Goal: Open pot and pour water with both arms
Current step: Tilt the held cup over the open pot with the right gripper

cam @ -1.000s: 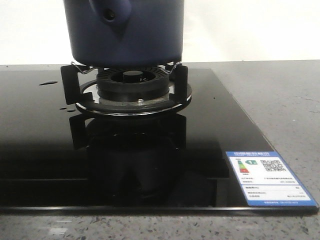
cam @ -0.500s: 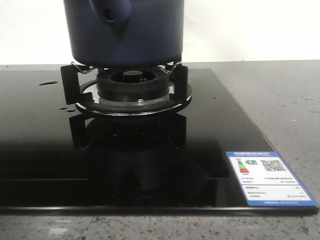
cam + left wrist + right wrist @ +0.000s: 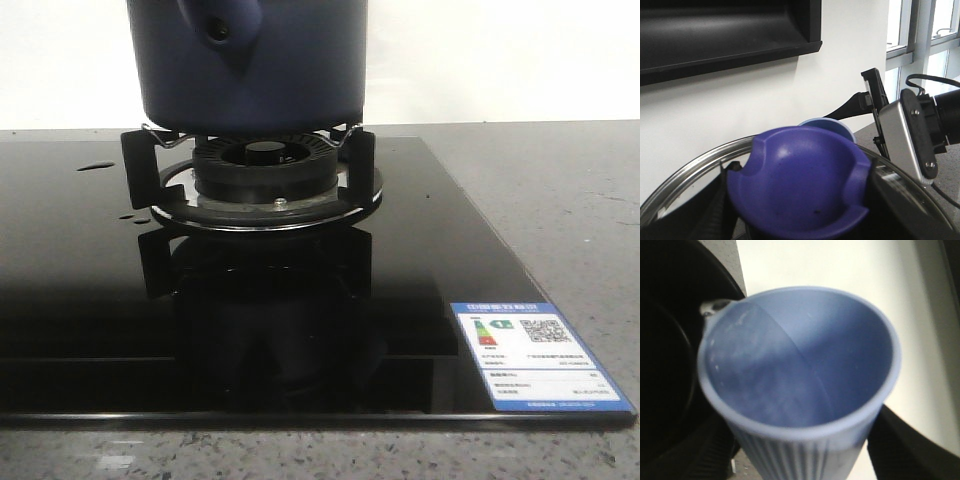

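- Your pot (image 3: 250, 65) is sitting on the burner (image 3: 265, 175), toward the counter's (image 3: 560, 200) far edge.
- Your left gripper's (image 3: 795, 220) fingers are clamping the lid knob (image 3: 800, 182).
- Your right gripper's (image 3: 800, 455) fingers are gripping the cup (image 3: 800, 370), tilted beside the pot.

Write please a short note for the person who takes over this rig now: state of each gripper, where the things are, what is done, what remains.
Left gripper: shut on the lid knob; the glass lid shows in the left wrist view, but whether it is lifted off cannot be told.
Right gripper: holds the pale blue cup, mouth open toward its camera; any water inside is hard to tell.
The pot sits on the burner stand of the black stove; its top is out of the front view.
Done: both things are gripped.
Left: confirm the lid is clear, pour the cup into the pot.
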Robot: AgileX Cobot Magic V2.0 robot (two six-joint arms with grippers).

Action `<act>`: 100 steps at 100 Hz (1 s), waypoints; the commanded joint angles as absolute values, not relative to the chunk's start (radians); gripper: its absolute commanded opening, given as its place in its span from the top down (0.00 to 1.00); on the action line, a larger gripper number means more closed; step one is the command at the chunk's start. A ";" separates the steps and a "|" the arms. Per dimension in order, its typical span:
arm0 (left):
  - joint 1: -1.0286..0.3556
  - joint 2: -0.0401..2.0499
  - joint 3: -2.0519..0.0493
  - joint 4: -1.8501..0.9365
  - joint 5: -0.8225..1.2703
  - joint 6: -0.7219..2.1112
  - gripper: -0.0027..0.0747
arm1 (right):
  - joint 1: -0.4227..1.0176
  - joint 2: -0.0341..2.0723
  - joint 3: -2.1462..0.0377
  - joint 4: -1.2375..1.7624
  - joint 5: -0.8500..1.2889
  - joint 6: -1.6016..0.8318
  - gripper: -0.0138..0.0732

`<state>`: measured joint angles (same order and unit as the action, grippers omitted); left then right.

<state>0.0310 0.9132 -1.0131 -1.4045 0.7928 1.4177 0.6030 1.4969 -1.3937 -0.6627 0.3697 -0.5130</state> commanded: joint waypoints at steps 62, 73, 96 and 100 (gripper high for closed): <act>0.000 0.901 -1.044 -1.496 0.751 1.406 0.61 | 0.605 1.459 -1.433 -1.085 0.186 -0.519 0.66; 0.000 0.901 -1.044 -1.496 0.751 1.406 0.61 | 0.605 1.459 -1.433 -1.171 0.186 -0.519 0.66; -0.020 0.901 -1.044 -1.496 0.751 1.406 0.61 | 0.605 1.459 -1.433 -1.436 0.186 -0.519 0.66; -0.021 0.901 -1.044 -1.496 0.751 1.406 0.61 | 0.605 1.459 -1.433 -1.483 0.186 -0.519 0.66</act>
